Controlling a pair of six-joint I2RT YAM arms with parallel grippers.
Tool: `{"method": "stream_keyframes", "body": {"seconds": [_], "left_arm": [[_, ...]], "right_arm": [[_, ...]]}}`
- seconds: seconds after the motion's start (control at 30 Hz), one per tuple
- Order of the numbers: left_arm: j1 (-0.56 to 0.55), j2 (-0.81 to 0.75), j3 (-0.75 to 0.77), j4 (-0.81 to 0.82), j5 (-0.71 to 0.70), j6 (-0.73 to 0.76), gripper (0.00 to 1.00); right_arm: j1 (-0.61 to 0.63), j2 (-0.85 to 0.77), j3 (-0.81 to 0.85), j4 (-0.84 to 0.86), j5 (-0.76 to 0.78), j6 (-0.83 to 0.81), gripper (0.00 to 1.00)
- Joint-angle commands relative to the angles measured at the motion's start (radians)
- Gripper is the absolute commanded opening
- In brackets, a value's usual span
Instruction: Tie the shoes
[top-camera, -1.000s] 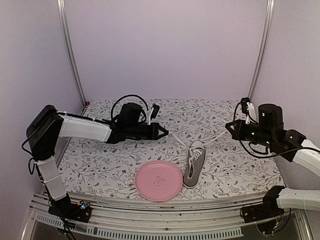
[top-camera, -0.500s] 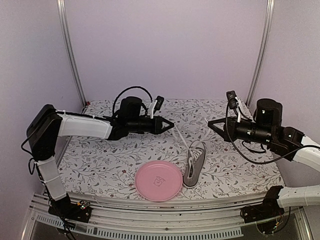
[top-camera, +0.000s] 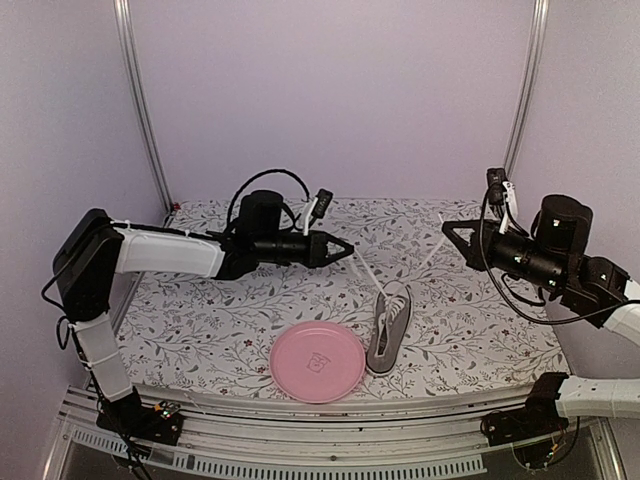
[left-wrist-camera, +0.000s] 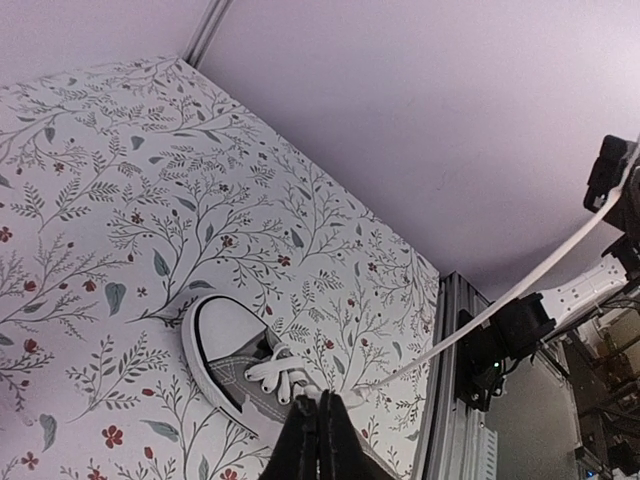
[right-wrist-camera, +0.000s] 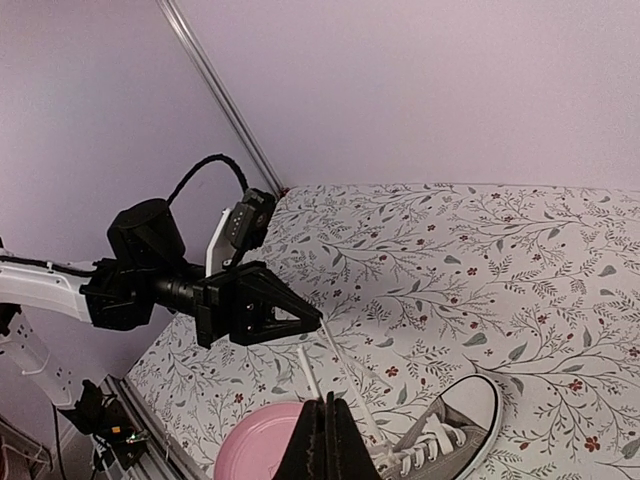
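Right gripper (top-camera: 447, 230) had swung back outward; left gripper (top-camera: 347, 247) barely shifted. Each was clamped on a lace (top-camera: 368, 280) end, drawn into a V. Shoe (top-camera: 389, 326) lay just beside plate (top-camera: 318, 362). Likely cinching a crossing.

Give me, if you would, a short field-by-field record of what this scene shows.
shoe: one grey sneaker on the floral table cover
plate: pink plate, close beside the shoe, nothing on it
laces: white laces, no bow tied, one strand drawn out to each side
left gripper: shut, pinching one strand above the table
right gripper: shut, pinching the other strand, opposite the left one
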Motion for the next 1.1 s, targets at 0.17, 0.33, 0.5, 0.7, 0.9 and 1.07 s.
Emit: {"method": "stream_keyframes", "body": {"seconds": [0.17, 0.33, 0.5, 0.7, 0.9, 1.07], "left_arm": [[-0.095, -0.044, -0.006, 0.024, 0.009, 0.025, 0.0], [-0.086, -0.004, 0.033, -0.022, -0.065, 0.021, 0.0], [-0.038, 0.074, 0.109, -0.016, -0.065, 0.01, 0.0], [-0.017, 0.163, 0.194, -0.029, 0.013, 0.037, 0.0], [-0.017, 0.182, 0.22, -0.031, 0.067, 0.071, 0.0], [-0.017, 0.175, 0.223, -0.033, 0.086, 0.093, 0.0]], "right_arm": [[0.004, -0.036, 0.066, -0.105, 0.185, 0.023, 0.02], [0.004, -0.014, 0.052, -0.067, 0.033, -0.036, 0.02], [0.048, 0.081, -0.013, 0.086, -0.16, -0.036, 0.02], [0.21, 0.303, 0.025, 0.219, -0.162, -0.047, 0.02], [0.25, 0.498, 0.162, 0.189, -0.156, -0.104, 0.72], [0.101, 0.497, 0.16, 0.144, -0.104, -0.057, 0.91]]}}
